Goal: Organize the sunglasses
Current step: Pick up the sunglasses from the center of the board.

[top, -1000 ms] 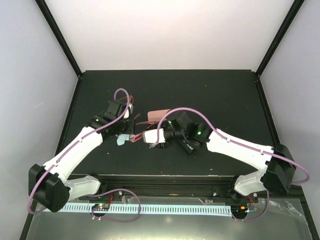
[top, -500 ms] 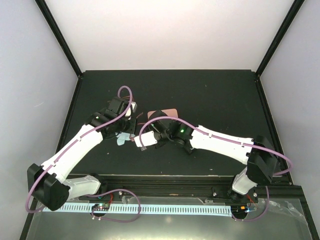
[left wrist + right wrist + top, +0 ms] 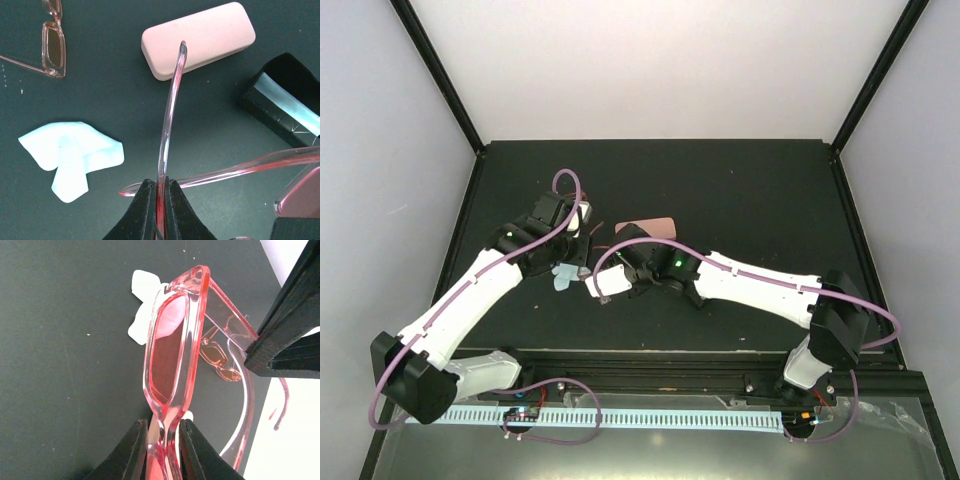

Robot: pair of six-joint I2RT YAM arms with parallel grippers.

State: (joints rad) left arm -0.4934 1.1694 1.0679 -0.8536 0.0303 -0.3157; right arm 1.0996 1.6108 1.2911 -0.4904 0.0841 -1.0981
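The red-pink sunglasses hang above the table between both grippers. My left gripper is shut on one of their arms, whose tip points toward the pink case. My right gripper is closing on the frame at the bridge beside one lens. The other arm runs off to the right. In the top view the two grippers meet left of centre and hide the pair. The brownish-amber sunglasses lie open on the table, also in the right wrist view.
A crumpled light blue cloth lies on the table under the grippers, also in the top view. An open black case with a light blue cloth inside sits right of the pink case.
My right arm has moved a little left and down, its gripper closing on the red-pink sunglasses beside the left gripper. The left gripper has shifted only slightly.
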